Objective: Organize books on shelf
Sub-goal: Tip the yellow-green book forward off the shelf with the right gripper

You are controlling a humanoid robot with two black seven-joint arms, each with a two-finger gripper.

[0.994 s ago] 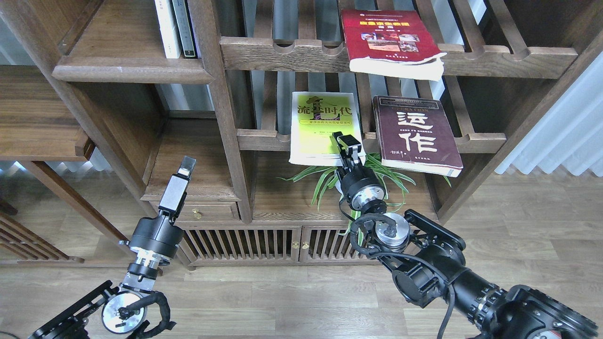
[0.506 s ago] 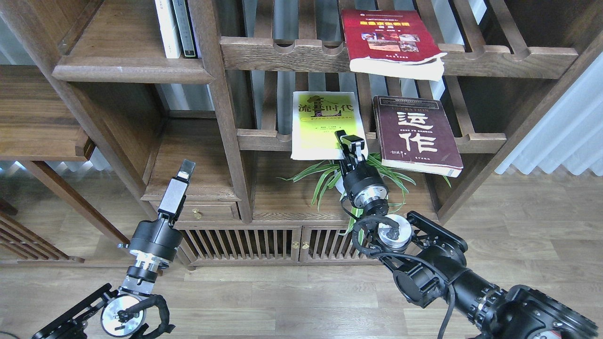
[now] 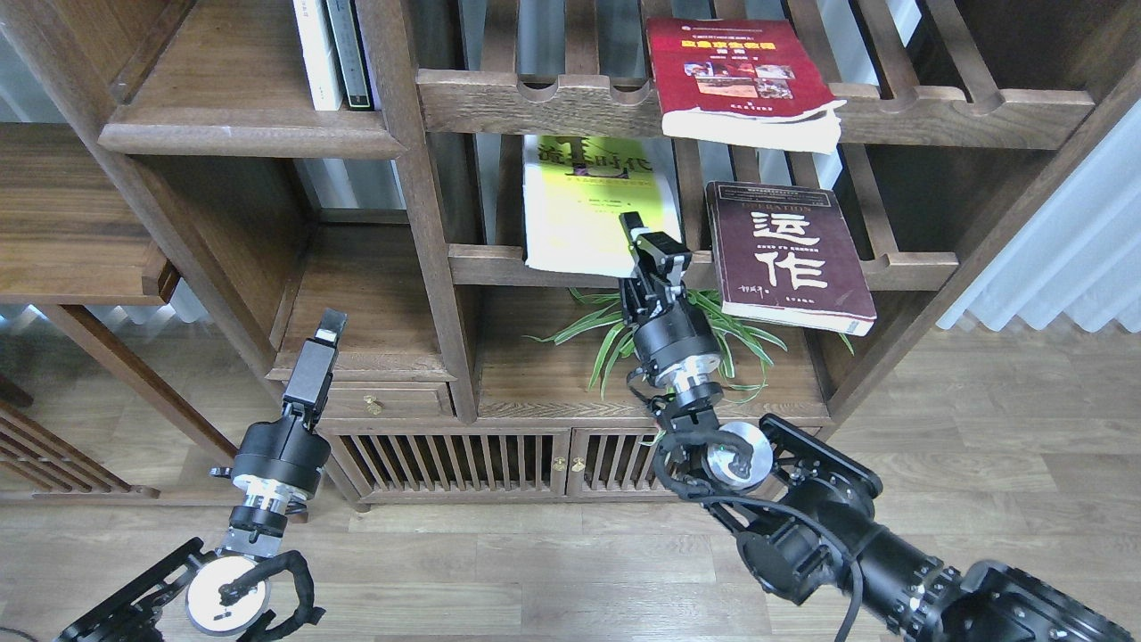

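Note:
My right gripper (image 3: pixel 655 252) is shut on the lower right corner of the yellow-green book (image 3: pixel 579 209). The book is raised off the lower slatted rack (image 3: pixel 900 266), and its top edge is tucked behind the upper rail. The dark maroon book (image 3: pixel 784 250) lies flat on that lower rack, just right of the gripper. The red book (image 3: pixel 740 76) rests on the upper slatted rack (image 3: pixel 535 102), overhanging its front. The solid shelf (image 3: pixel 250 141) sits at the upper left. My left gripper (image 3: pixel 325 339) hangs low on the left, far from the books; its fingers cannot be told apart.
A white book (image 3: pixel 314 53) and a dark book (image 3: pixel 349 53) stand upright on the solid shelf. A green spider plant (image 3: pixel 615 334) sits under the lower rack, behind my right wrist. A slatted-door cabinet (image 3: pixel 463 464) stands below, and a vertical wooden post (image 3: pixel 419 205) divides the bays.
My right gripper has lifted the yellow-green book up and slightly left, so its top now slips behind the upper rail. The left arm has dropped a little lower.

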